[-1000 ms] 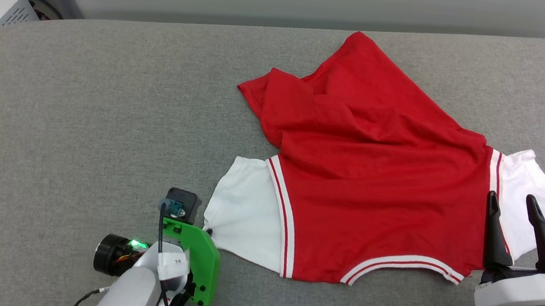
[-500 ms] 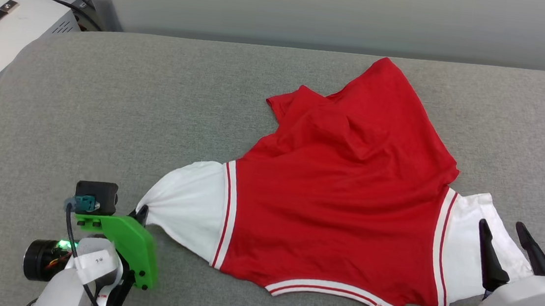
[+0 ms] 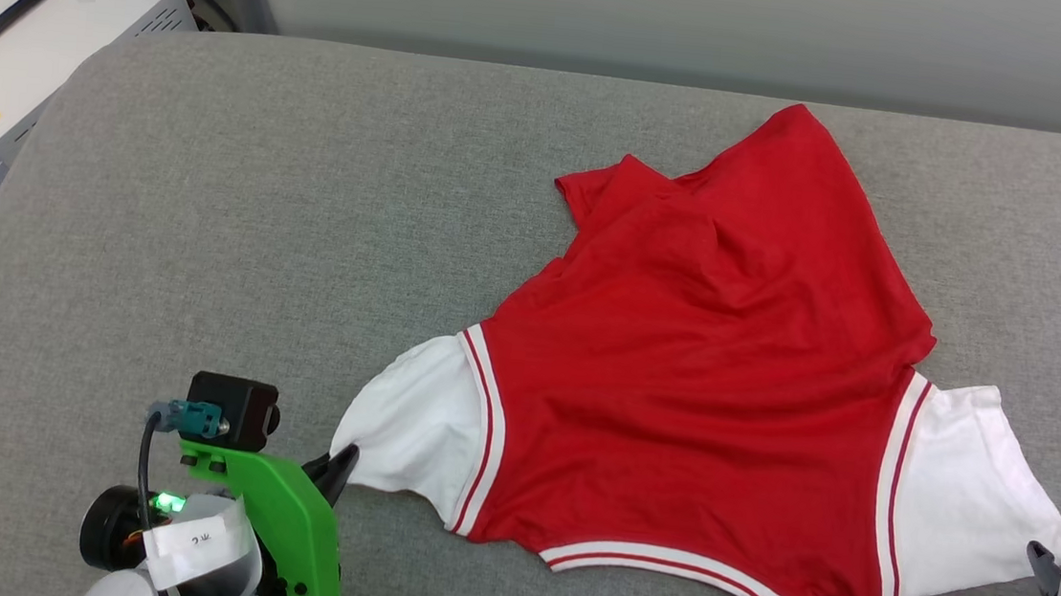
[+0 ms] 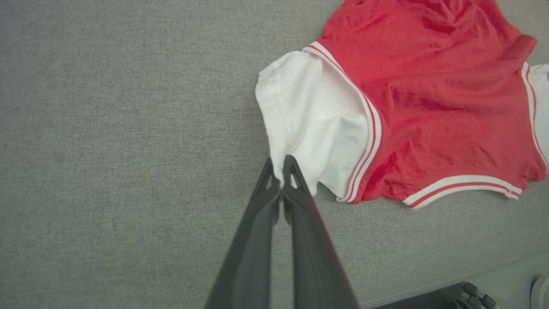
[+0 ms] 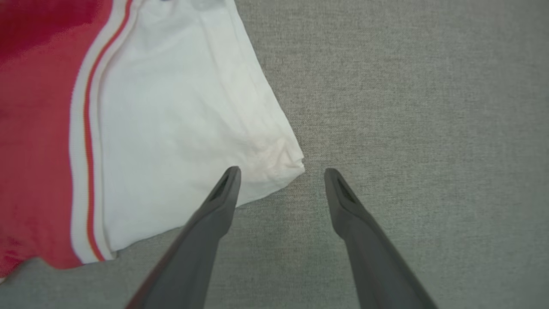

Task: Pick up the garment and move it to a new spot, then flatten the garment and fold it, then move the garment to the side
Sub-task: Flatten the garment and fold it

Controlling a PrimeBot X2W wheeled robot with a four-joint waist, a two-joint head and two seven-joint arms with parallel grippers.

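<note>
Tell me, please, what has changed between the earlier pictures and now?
The left end effector, shut on the shirt's left sleeve, has lifted that sleeve's end, leaving the sleeve slack. The right end effector, open, has drawn back from over the right sleeve to its outer corner. The shirt's red body stays rumpled at the far end on the grey table.

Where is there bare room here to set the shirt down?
Widest bare patch: the grey surface left of the garment, out to the white box at the far-left corner. A thinner strip lies behind the garment. Crowded near front: left gripper pinches one sleeve, right gripper open at the other.
</note>
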